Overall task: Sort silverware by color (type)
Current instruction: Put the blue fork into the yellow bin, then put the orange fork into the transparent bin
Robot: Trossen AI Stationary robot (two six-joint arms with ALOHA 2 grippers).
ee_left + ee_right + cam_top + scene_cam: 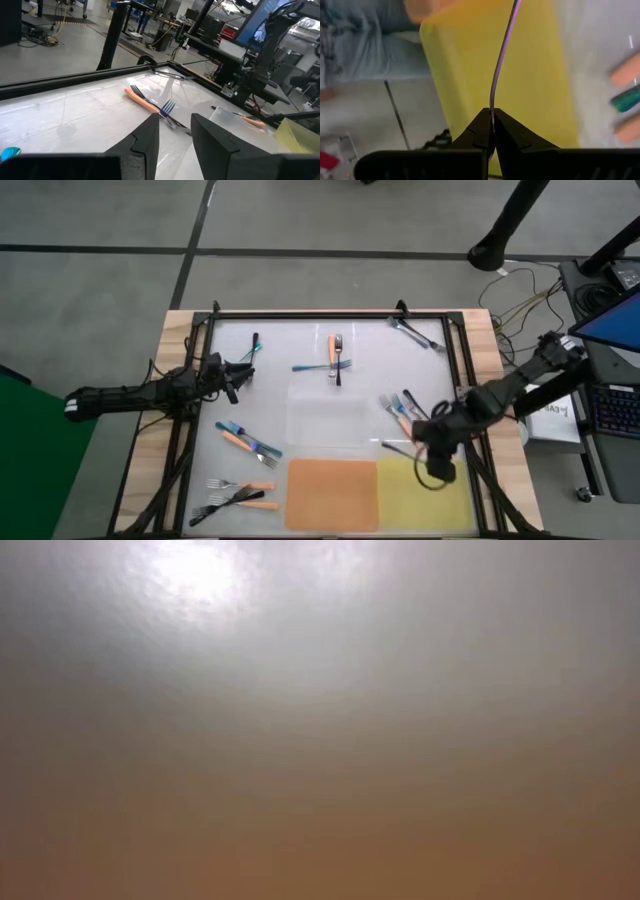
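My right gripper (491,131) pinches an iridescent fork (501,65) above the yellow mat (425,492), at five o'clock; my left gripper (172,131) waits part-open at nine.

A wooden table (150,450) carries a black metal frame (300,316) around a white work surface (300,380). On that surface, against the frame's near rail, lies an orange square mat (331,494), and a yellow square mat (405,502) sits edge to edge with it on the side away from the frame's left rail. A clear, flat rectangular sheet or tray (hard to tell which) (325,415) rests just beyond the orange mat, toward the frame's middle. Outside the frame's right rail stand a keyboard (612,410) and a blue screen (612,328), with loose cables (520,300) near the frame's far right corner.
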